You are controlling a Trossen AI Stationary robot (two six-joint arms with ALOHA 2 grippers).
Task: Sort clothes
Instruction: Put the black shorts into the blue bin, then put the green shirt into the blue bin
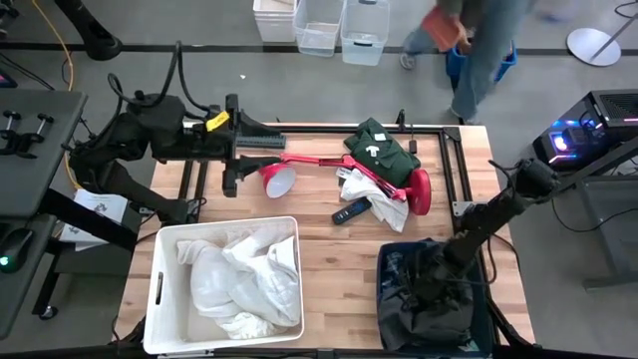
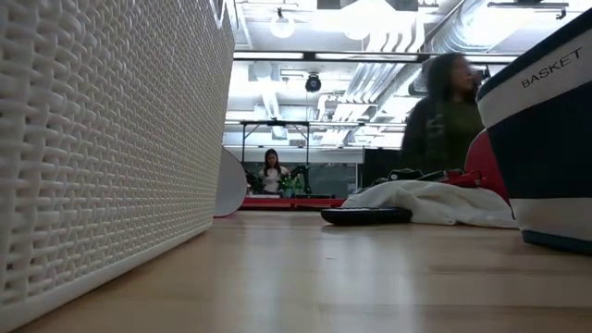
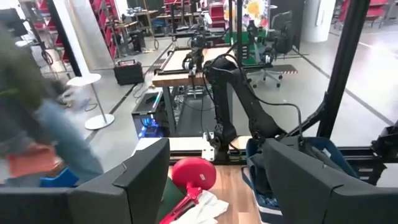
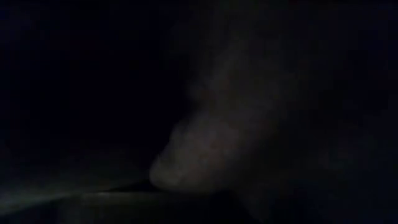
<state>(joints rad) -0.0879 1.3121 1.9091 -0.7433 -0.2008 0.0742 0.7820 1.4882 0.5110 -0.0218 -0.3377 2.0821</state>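
Your right gripper (image 1: pixel 431 289) sits buried in the navy plastic bin (image 2: pixel 541 139) lettered "BASKET", its state impossible to tell; your left gripper (image 3: pixel 211 180) waits parted above the worktop (image 1: pixel 339 259).

One word reads clearly: "BASKET", dark capitals on the white band of the navy bin (image 2: pixel 546 139) at the desk's near corner.

Place: a robotics lab or open workshop hall.
Work surface: a wooden table (image 1: pixel 329 259) in a black metal frame, with robot arms mounted at its sides.
Beyond the table: another robot rig (image 3: pixel 193 59), red shelving, office chairs, exposed ceiling ducts (image 2: pixel 407 42).
People: one person (image 2: pixel 444 116) walks just behind the table; another person sits far back.
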